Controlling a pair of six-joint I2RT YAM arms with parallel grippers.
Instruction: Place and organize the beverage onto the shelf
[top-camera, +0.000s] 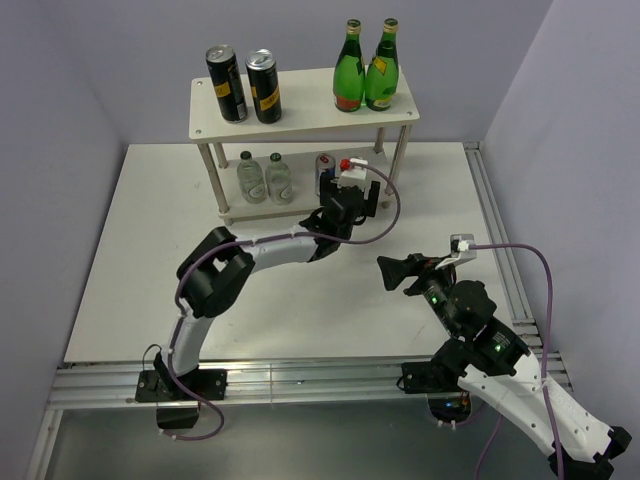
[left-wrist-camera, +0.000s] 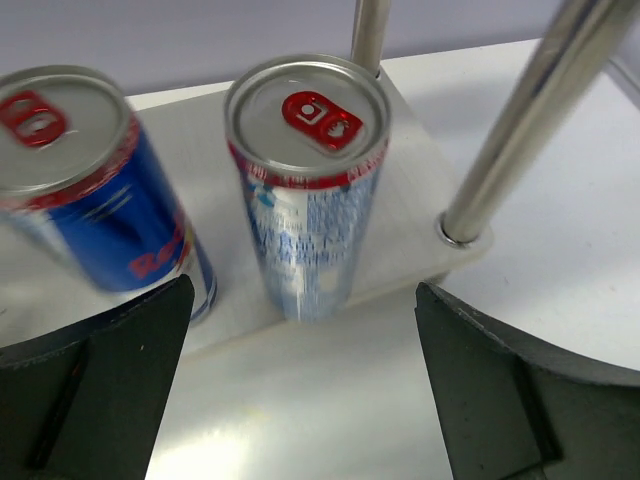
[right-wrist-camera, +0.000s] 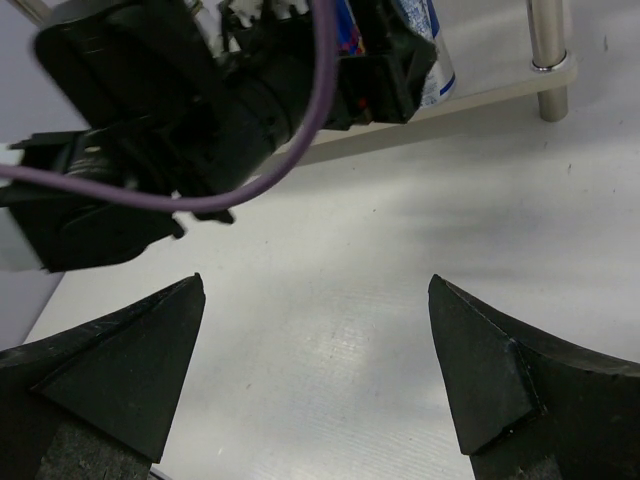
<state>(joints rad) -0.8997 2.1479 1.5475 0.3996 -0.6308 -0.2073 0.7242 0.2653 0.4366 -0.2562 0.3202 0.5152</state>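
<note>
Left pincer (left-wrist-camera: 302, 330) spread wide, silver-blue can (left-wrist-camera: 308, 190) just ahead, untouched

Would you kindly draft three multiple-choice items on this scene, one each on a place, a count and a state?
1. Where do the black-and-yellow cans stand?
A. on the top board of the shelf
B. on its lower board
C. on the table

2. How many green glass bottles are there?
A. one
B. two
C. four

3. How is the left end effector?
A. shut on a clear bottle
B. open, holding nothing
C. shut on a can

Answers:
1 A: both stand at the top board's left end.
2 B: a pair stands at the top board's right end.
3 B: its fingers stand wide apart, clear of the silver-blue can ahead.
</note>
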